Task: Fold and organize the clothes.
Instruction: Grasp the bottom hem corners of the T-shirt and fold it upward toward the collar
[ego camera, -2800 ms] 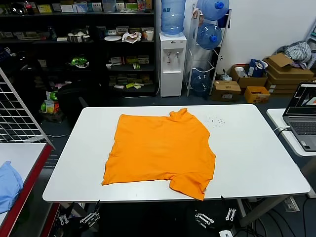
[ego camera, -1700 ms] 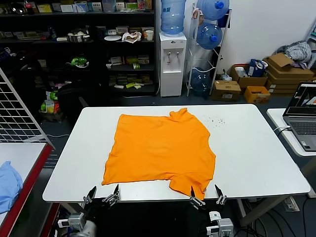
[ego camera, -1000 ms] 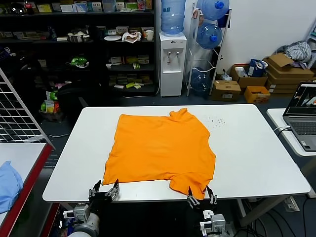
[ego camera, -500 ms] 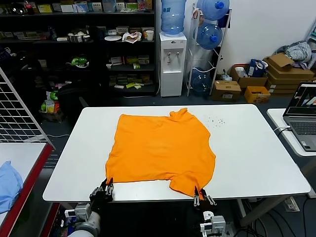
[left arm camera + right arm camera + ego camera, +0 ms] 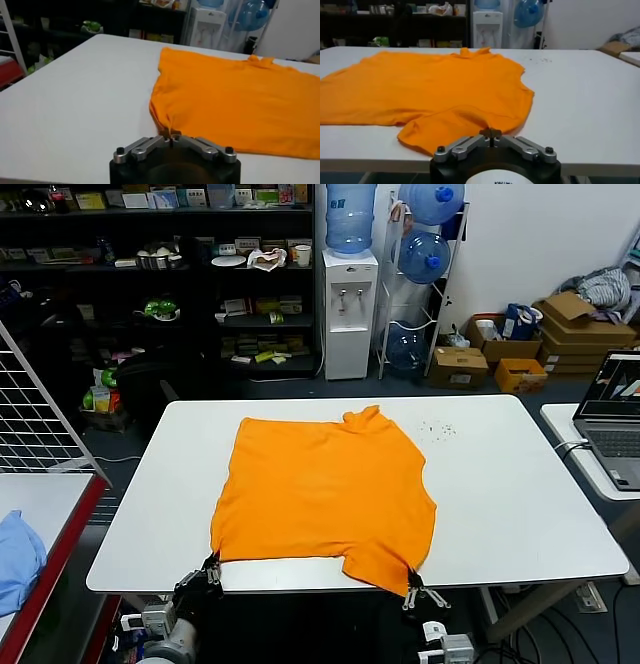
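The orange T-shirt (image 5: 325,489) lies spread on the white table (image 5: 510,494), plain side up, collar toward the right. My left gripper (image 5: 212,567) is at the table's near edge, shut on the shirt's near left corner (image 5: 170,131). My right gripper (image 5: 411,582) is at the near edge, shut on the shirt's near right corner, by the sleeve (image 5: 487,131). In both wrist views the jaws stand closed with orange cloth pinched between the tips. No lettering shows.
A light blue cloth (image 5: 18,556) lies on the side table at the left. A laptop (image 5: 612,416) sits on a desk at the right. Shelves, a water dispenser (image 5: 348,309) and boxes stand behind the table.
Both grippers came to the table's near edge, moved in on the shirt's near corners and shut on them. The shirt's near edge has been drawn slightly toward me.
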Controlling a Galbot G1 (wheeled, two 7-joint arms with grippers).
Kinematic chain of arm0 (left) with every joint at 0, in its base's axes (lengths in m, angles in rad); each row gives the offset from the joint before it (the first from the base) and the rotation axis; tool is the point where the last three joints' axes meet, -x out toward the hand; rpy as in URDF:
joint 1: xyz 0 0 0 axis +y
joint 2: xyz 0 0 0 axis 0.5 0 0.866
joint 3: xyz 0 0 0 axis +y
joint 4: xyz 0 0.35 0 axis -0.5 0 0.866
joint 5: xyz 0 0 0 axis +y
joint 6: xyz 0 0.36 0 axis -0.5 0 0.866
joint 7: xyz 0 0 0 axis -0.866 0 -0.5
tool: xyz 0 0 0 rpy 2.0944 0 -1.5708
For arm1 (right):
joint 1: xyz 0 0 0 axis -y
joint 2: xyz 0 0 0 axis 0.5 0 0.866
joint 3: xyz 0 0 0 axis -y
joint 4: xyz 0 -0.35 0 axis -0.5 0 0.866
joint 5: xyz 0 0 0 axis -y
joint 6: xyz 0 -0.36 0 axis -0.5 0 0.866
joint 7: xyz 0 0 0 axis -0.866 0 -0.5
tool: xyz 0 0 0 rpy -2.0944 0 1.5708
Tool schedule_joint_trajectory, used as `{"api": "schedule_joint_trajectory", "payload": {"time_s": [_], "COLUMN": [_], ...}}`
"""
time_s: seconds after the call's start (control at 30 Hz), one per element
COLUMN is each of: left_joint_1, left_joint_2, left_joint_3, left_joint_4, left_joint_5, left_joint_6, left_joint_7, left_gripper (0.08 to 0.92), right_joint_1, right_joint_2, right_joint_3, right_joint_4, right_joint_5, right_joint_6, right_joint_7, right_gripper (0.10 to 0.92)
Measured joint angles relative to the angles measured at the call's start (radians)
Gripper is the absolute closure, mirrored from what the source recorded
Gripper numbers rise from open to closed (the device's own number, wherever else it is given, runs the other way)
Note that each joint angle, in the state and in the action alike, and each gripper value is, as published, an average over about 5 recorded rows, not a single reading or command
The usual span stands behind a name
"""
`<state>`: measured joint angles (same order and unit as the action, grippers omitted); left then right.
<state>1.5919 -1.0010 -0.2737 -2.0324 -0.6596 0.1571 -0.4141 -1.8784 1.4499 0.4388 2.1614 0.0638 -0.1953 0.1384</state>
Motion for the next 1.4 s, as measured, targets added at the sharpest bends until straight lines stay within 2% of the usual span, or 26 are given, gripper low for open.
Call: {"api": "schedule_joint_trajectory", "payload": {"time_s": [0.27, 0.5, 1.27, 1.4], "left_joint_1": [0.071, 0.05, -0.371, -0.408], "left_joint_2": [0.057, 0.082, 0.103, 0.097], "left_joint_3": [-0.021, -0.001, 0.173, 0.19], "left_joint_4": [-0.12, -0.146, 0.093, 0.113], "left_joint_5": [-0.074, -0.105, -0.163, -0.165], "left_joint_6": [0.018, 0.02, 0.043, 0.049], "left_joint_7": [-0.036, -0.042, -0.074, -0.077], "left_gripper": [0.904, 0.904, 0.904, 0.891], "right_joint_1": [-0.052, 0.036, 0.561, 0.598], "right_joint_2": [-0.057, -0.096, -0.133, -0.129], "right_joint_3": [0.012, 0.009, -0.102, -0.116], "right_joint_4": [0.091, 0.091, -0.181, -0.205], "right_joint_5": [0.055, 0.101, 0.276, 0.284], "right_joint_6": [-0.005, -0.04, -0.23, -0.241], "right_joint_7": [0.039, 0.074, 0.196, 0.195], "right_gripper": [0.902, 0.902, 0.902, 0.861]}}
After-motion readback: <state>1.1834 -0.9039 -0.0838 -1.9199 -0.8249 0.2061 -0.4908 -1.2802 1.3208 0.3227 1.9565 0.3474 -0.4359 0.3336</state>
